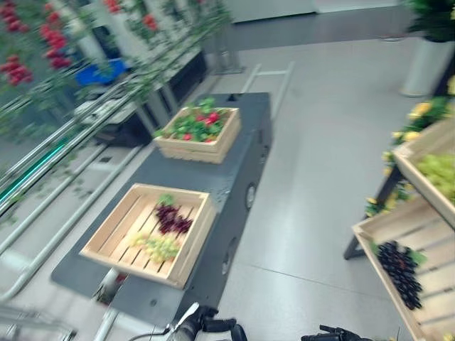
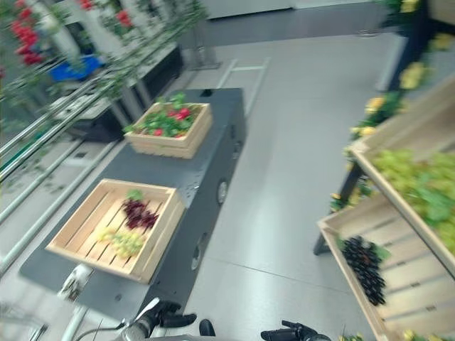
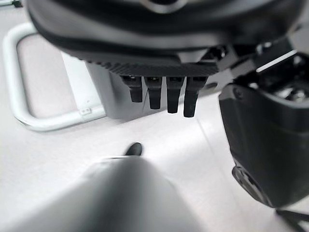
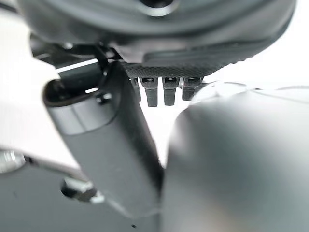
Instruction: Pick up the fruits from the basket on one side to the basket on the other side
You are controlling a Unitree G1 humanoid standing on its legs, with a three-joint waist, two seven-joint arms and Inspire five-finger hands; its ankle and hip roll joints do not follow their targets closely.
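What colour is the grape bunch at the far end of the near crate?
Dark purple grape bunch, clearest in the left eye view.

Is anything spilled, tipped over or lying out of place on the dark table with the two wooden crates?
Nothing stands out. Both crates sit flat on the dark table. The near crate holds a purple grape bunch and a green grape bunch, both inside its walls. The far crate is full of red fruit and leaves, none spilled.

My left hand and right hand cut off at the head views' lower edge, I can't read the red and green heap in the far crate, sloping side crates clipped, grapes blurred.
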